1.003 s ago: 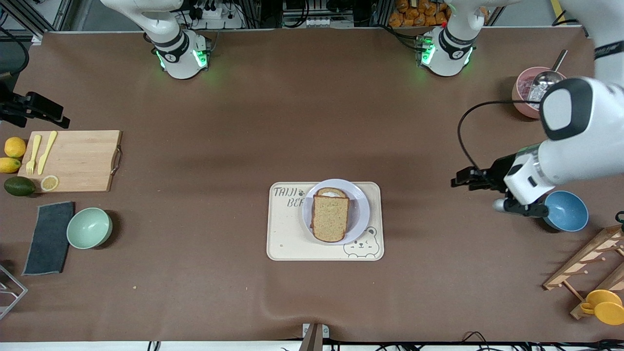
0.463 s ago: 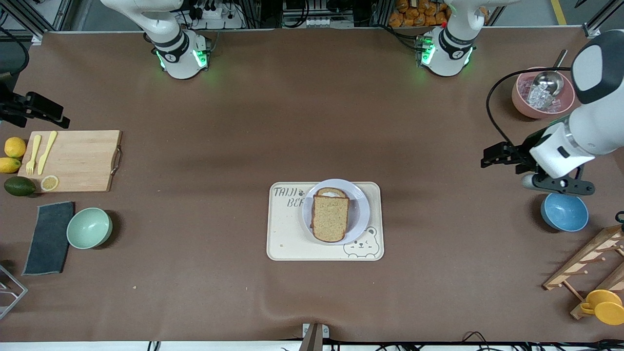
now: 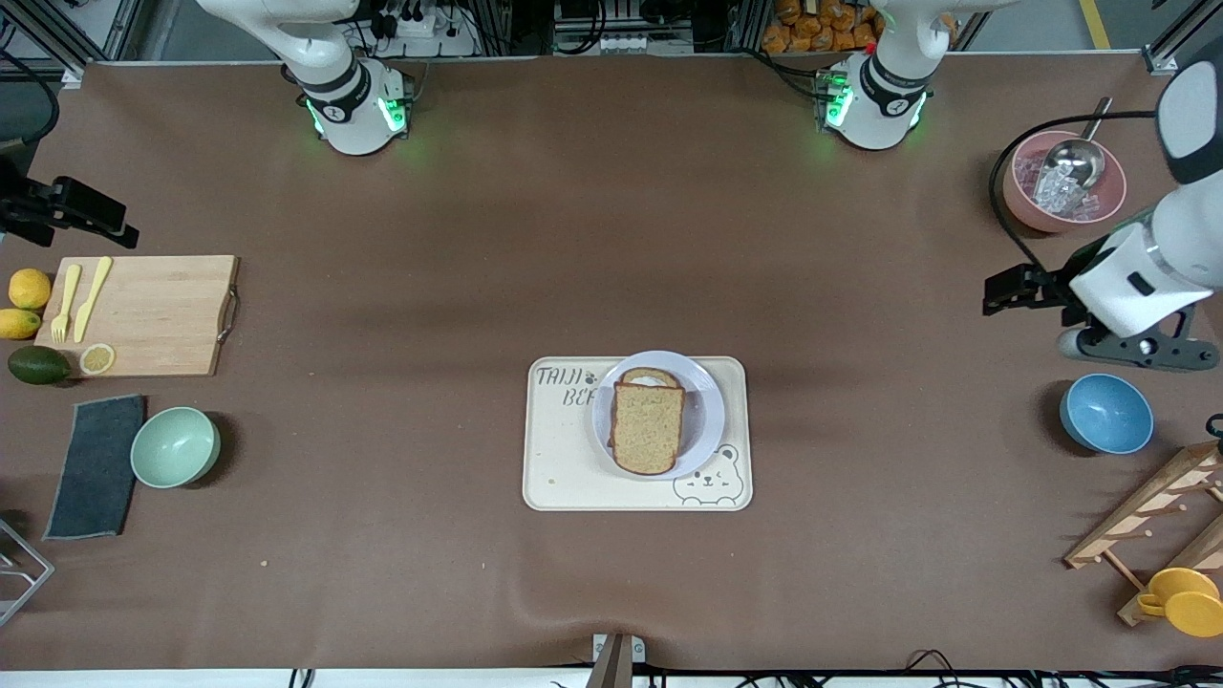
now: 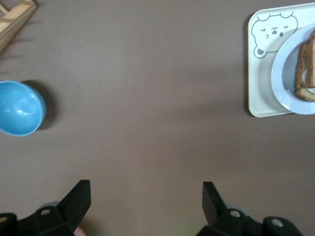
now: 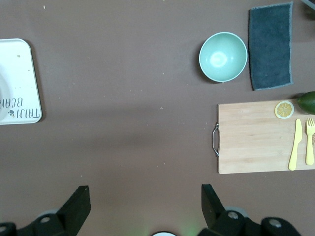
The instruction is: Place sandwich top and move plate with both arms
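Grippers: your left gripper (image 4: 142, 199) hung wide open, empty, over bare table near blue bowl (image 3: 1105, 413); right gripper (image 5: 142, 199) likewise gaped empty. Sandwich top (image 3: 648, 426) lay on plate (image 3: 708, 413).

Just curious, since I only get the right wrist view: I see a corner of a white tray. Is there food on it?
Observer: Yes. A plate on the tray holds a brown bread slice lying on another slice.
Visitor: Is anything gripping it?
Observer: No. The left gripper hangs open over bare table, toward the left arm's end.
Visitor: What is near that one?
Observer: A blue bowl, and a pink bowl with a metal scoop.
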Tool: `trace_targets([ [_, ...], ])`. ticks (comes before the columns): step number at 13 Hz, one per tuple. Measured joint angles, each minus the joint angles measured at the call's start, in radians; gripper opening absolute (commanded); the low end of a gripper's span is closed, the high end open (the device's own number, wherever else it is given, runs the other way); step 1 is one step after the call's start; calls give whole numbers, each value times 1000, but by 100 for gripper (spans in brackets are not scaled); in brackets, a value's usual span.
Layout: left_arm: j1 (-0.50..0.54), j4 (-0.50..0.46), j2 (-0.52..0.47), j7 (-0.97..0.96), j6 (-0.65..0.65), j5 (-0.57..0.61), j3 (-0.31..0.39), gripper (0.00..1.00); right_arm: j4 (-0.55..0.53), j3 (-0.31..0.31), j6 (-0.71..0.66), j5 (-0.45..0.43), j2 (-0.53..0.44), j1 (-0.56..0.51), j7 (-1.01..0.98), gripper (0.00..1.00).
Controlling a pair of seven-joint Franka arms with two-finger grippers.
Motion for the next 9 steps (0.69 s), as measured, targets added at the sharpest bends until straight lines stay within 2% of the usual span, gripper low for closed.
trace_targets([
  [2, 17, 32, -5, 0, -31, 3, 2, 100, 1, -3, -16, -1, -9, -1, 1, 100],
  [9, 42, 47, -55, -1, -75, 3, 1, 100, 1, -9, -24, -1, -23, -2, 2, 100],
])
